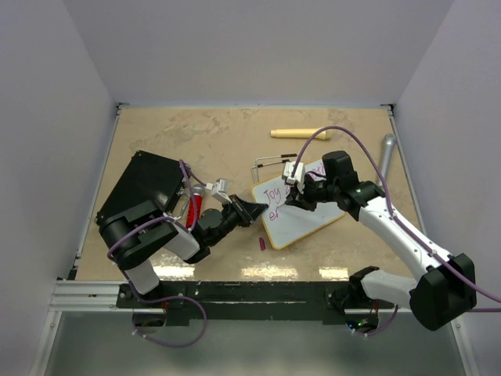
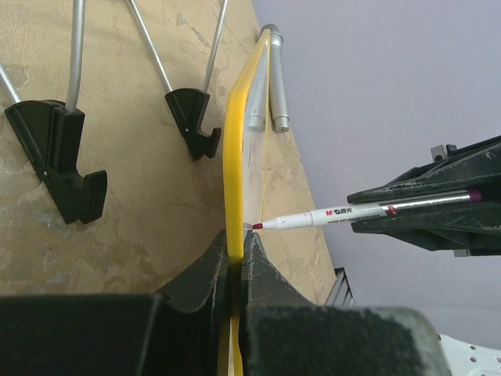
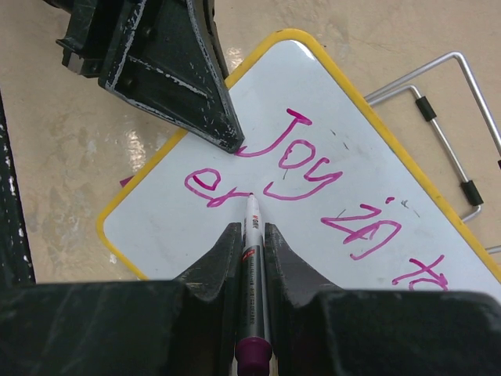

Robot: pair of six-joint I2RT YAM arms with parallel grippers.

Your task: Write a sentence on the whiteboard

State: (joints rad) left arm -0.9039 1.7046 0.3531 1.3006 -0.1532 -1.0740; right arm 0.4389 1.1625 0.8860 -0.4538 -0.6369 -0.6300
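Note:
The whiteboard [image 1: 305, 215] lies tilted in the middle of the table, its pale-yellow rim [image 2: 234, 157] seen edge-on in the left wrist view. My left gripper [image 1: 252, 211] [image 2: 236, 249] is shut on the board's near-left edge. The sentence [image 3: 293, 160] in pink marker begins "Joy in to" on the upper line, with "er" begun below. My right gripper [image 1: 295, 196] [image 3: 252, 232] is shut on a white marker [image 3: 254, 262] [image 2: 344, 214]. The marker's tip touches the board just right of the "er".
A black flat case [image 1: 141, 184] lies at the left under the left arm. A small magenta cap [image 1: 261, 244] sits in front of the board. A wire stand [image 1: 270, 163] [image 3: 450, 110], a cream cylinder [image 1: 301, 133] and a grey cylinder [image 1: 387, 153] lie behind.

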